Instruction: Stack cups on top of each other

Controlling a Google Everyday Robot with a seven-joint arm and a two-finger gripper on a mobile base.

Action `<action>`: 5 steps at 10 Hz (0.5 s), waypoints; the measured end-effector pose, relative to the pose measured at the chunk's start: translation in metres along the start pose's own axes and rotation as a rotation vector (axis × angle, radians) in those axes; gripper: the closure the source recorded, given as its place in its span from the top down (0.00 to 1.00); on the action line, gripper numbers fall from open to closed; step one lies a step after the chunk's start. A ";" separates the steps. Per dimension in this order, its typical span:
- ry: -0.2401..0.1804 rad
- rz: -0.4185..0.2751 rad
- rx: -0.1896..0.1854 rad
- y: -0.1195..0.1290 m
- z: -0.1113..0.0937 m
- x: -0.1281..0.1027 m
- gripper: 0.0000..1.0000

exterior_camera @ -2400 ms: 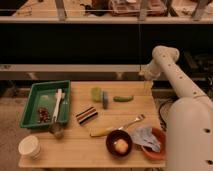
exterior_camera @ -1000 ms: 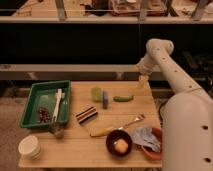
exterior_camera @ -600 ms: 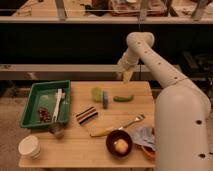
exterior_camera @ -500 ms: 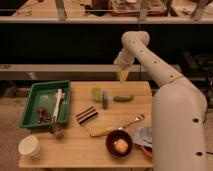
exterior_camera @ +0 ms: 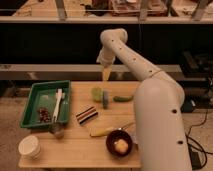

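The lime-green cup (exterior_camera: pixel 96 93) stands near the back middle of the wooden table (exterior_camera: pixel 75 150). The small dull greyish cup (exterior_camera: pixel 58 131) stands just in front of the green tray. The cream-white ribbed cup (exterior_camera: pixel 29 146) stands at the front left corner. The three cups are apart from each other. My gripper (exterior_camera: pixel 106 75) hangs at the table's back edge, a little above and behind the lime-green cup, with nothing seen in it.
A green tray (exterior_camera: pixel 30 107) at the left holds a white utensil (exterior_camera: pixel 58 102) and dark red bits. A striped item (exterior_camera: pixel 87 114), a green vegetable (exterior_camera: pixel 122 98), a yellow-handled tool (exterior_camera: pixel 104 131) and a dark brown bowl (exterior_camera: pixel 120 145) lie nearby. My arm (exterior_camera: pixel 155 115) covers the table's right side.
My arm has swung left from the table's right side. The gripper now hangs over the back middle, near the lime-green cup. The cups have not moved.
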 end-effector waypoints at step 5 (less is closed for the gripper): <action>-0.017 0.024 -0.027 0.017 0.059 0.010 0.80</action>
